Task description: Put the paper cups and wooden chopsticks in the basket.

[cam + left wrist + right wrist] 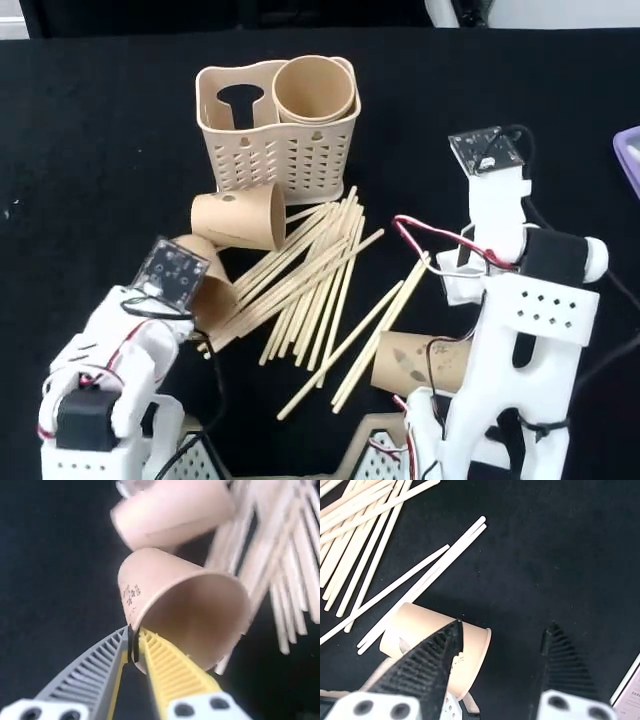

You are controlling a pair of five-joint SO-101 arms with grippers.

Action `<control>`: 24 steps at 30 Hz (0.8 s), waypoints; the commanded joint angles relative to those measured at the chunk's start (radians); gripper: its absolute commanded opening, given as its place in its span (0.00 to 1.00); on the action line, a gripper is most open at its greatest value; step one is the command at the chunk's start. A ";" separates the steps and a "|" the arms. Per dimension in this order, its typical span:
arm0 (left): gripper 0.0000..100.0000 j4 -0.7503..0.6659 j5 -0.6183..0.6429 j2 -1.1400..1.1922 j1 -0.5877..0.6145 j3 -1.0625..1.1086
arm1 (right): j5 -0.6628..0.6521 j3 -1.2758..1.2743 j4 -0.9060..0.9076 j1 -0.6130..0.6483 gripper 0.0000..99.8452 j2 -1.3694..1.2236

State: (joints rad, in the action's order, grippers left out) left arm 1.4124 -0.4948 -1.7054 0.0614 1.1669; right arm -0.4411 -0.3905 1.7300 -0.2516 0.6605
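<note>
My left gripper [132, 635] is pinching the rim of a paper cup [185, 605], with one finger inside the mouth and the other outside, so I am holding it only by a thin strip of wall. The cup is tipped on its side in the near-left part of the surface [90, 120], just beside the spread of chopsticks [310, 270].

I am judging that a light squeeze is what matters here, since a paper wall is likely to buckle under a hard one. A second cup [238, 217] is lying on its side between this one and the basket [290, 160], which is standing toward the middle of the far edge. So I am planning to raise the cup well up before swinging it across, then turn it mouth-up over the basket.

The stacked cups [313, 88] are sitting in the compartment nearer the right edge, and I am aiming to nest this one squarely into them. A tilted drop could catch on the rim.

My right gripper [504, 627] is hanging wide open and holding nothing, over a third cup [415, 625] near the near edge, right of the middle.
</note>
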 commanded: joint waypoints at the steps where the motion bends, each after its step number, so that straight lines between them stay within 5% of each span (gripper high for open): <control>1: 0.03 0.005 -0.012 -0.026 0.079 -0.071 | 0.005 0.002 0.031 -0.017 0.26 -0.002; 14: 0.03 -0.044 0.110 0.400 0.188 -0.697 | 0.006 0.001 0.006 -0.017 0.26 -0.002; 24: 0.03 0.005 0.517 1.183 0.148 -1.520 | 0.014 -0.107 -0.203 -0.021 0.17 -0.001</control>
State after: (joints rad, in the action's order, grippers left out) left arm 1.3955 -0.0944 -0.7434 0.2348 -0.0529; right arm -0.4365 -0.4718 1.6042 -0.2516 0.6605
